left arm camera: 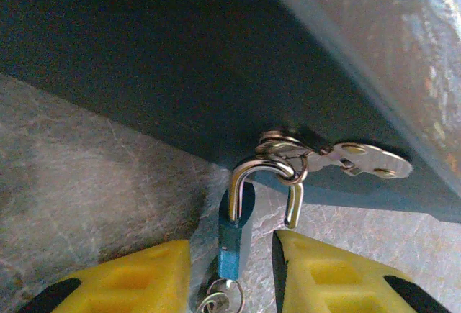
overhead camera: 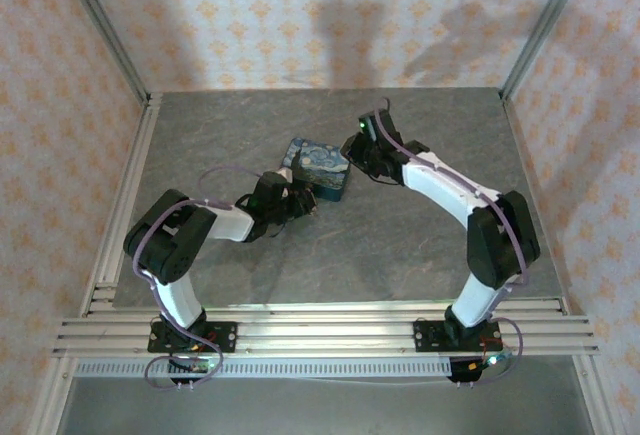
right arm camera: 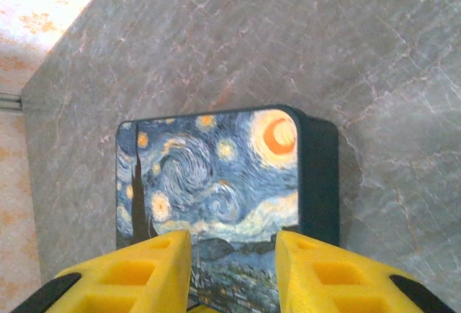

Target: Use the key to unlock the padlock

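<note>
Between the released left pincer [left arm camera: 232, 245] fingers, padlock [left arm camera: 232, 255] shackle [left arm camera: 248, 169] is judged popped; unhooking from hasp [left arm camera: 360, 158] is left

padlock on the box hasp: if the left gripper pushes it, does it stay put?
Probably not: the padlock hangs by its shackle through the hasp loop, so it likely swings. The polished shackle looks slippery. Small body, probably light.

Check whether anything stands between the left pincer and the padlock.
Nothing visible does: the padlock hangs from the hasp of the blue box, right inside the open left pincer, with a gap on either side.
</note>
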Robot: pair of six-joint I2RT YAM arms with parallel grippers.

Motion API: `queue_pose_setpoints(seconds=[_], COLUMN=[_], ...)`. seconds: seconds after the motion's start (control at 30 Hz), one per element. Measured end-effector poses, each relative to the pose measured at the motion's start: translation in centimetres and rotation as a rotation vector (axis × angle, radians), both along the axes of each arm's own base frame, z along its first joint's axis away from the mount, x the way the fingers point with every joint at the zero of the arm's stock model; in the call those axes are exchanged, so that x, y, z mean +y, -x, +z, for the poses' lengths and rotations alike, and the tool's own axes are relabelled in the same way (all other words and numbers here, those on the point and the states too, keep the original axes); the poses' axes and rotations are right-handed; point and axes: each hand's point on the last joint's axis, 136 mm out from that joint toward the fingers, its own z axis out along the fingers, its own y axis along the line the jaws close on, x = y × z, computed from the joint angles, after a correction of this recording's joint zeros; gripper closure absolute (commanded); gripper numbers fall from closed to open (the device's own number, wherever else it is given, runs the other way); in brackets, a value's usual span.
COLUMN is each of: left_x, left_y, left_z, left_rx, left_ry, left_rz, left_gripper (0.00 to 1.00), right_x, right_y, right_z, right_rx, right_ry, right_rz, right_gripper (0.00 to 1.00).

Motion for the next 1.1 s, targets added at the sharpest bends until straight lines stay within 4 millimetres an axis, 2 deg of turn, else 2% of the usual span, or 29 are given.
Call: queue_pose_setpoints(seconds=[0.17, 0.33, 0.47, 0.57, 0.7, 0.87, 1.03, 1.1], left_x=[-0.2, -0.3, -0.2, -0.2, 0.1, 1.4, 3.1, 3.5], left_y=[-0.4, -0.8, -0.9, -0.9, -0.5, 0.5, 1.1, 1.2], left_z=[0.0, -0.1, -0.3, -0.2, -0.1, 0.1, 0.2, 0.2], left_rx=[-0.011, -0.020, -0.022, -0.029, -0.026, -0.004, 0.038, 0.058], left_ry=[0.036, 0.056, 0.052, 0.042, 0.008, -0.072, -0.150, -0.167], left_rz=[0.019, 0.032, 0.035, 0.029, 0.018, 0.004, 0.013, 0.019], left_gripper=[0.66, 0.75, 0.93, 1.00, 1.00, 1.00, 1.00, 1.00], right_x=[0.4, 0.4, 0.5, 0.9, 0.6, 0.0, 0.4, 0.6], right_y=[-1.3, -2.2, -3.3, -4.8, -5.9, -6.3, -7.4, -7.4], right_z=[-0.8, -1.8, -2.1, -2.0, -2.5, -3.0, -3.0, -3.5], right_rx=[0.008, 0.030, 0.036, 0.021, 0.020, 0.023, 0.003, 0.013], right_ry=[0.012, 0.030, 0.049, 0.058, 0.081, 0.117, 0.139, 0.141], right_rz=[0.003, -0.001, 0.006, 0.014, 0.022, 0.039, 0.073, 0.086], right_gripper=[0.63, 0.61, 0.58, 0.57, 0.55, 0.52, 0.50, 0.50])
